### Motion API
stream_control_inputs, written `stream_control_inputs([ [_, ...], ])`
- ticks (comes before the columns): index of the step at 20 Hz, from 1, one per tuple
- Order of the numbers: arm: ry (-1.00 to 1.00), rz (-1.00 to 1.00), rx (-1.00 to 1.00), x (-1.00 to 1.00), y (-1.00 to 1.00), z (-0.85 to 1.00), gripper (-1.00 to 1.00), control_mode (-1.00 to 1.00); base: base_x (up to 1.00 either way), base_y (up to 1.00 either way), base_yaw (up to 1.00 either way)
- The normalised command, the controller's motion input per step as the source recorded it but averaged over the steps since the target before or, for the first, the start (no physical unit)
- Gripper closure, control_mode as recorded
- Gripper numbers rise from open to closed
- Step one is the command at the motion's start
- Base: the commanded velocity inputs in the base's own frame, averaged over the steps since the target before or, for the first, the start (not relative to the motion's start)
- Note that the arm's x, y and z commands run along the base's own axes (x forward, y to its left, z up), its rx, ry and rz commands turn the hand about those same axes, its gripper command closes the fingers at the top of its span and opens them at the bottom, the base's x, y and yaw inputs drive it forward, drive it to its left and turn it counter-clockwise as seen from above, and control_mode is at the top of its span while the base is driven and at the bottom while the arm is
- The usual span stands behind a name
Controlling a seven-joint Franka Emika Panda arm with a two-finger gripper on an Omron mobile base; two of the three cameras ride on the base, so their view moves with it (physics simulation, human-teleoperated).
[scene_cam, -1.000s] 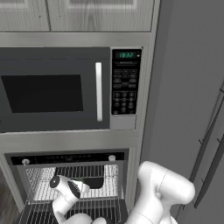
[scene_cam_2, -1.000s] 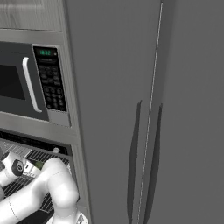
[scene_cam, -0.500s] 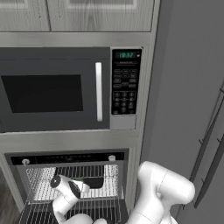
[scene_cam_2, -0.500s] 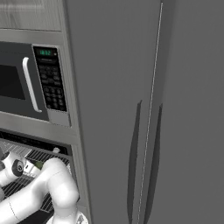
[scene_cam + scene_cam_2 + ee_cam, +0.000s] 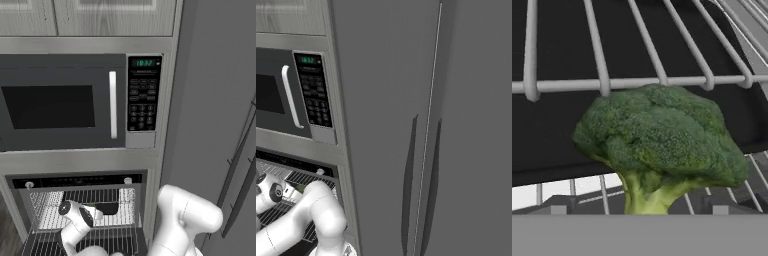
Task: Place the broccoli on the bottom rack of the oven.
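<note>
Broccoli point(image 5: 657, 145) sat loose between the open jaws, stalk toward the hand, crown pointing into the oven point(image 5: 80, 182), just under a rack's front bar, bottom rack point(image 5: 727, 197) below it.

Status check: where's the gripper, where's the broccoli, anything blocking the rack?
Gripper inside oven, open around broccoli. Broccoli loose between the jaws, wire rack just beyond it. Nothing seen in the way.

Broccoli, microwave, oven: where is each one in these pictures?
broccoli point(image 5: 657, 135), hand view, on the lumpy green crown.
microwave point(image 5: 50, 106), left base view, on the dark door window.
oven point(image 5: 75, 181), left base view, on the black control strip.
</note>
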Motion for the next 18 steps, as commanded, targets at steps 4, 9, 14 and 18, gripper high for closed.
stream_control_inputs([
  [4, 0.0, 0.0, 0.0, -0.22, 0.02, 0.18, -1.0, -1.0, 0.0, 0.0, 0.0],
  [9, 0.0, 0.0, 0.0, -0.3, 0.0, 0.51, -1.0, -1.0, 0.0, 0.0, 0.0],
  [14, 0.0, 0.0, 0.0, -0.23, 0.0, 0.69, -1.0, -1.0, 0.0, 0.0, 0.0],
  [18, 0.0, 0.0, 0.0, -0.44, 0.0, 0.79, -1.0, -1.0, 0.0, 0.0, 0.0],
])
